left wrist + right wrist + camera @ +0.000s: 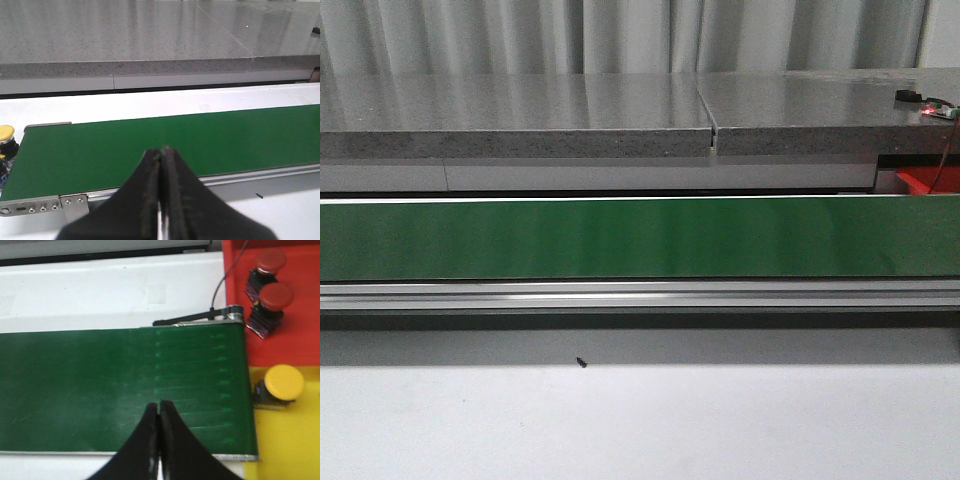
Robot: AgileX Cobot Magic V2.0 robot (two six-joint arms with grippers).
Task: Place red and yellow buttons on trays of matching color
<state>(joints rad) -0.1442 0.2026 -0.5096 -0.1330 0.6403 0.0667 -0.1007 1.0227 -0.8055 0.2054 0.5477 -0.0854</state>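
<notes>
A: Where are the buttons?
B: At the right of the right wrist view, 2 red buttons (267,300) sit on the red tray (300,340); 1 yellow button (284,382) sits on the yellow tray (290,440), beside the green belt (120,385)

A: And the grippers?
B: The left gripper (161,165) and right gripper (158,415) are closed, empty, above the belt

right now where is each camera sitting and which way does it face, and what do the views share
Front view: fixed, faces forward across the long green conveyor belt to a grey speckled stone counter; no arm shows.
Left wrist view: on the left arm, over the belt's end; its shut black left tool shows, with a yellow round push button off the belt's end.
Right wrist view: above the belt's other end; shut right tool, red tray, yellow tray.
All three share the belt.
</notes>
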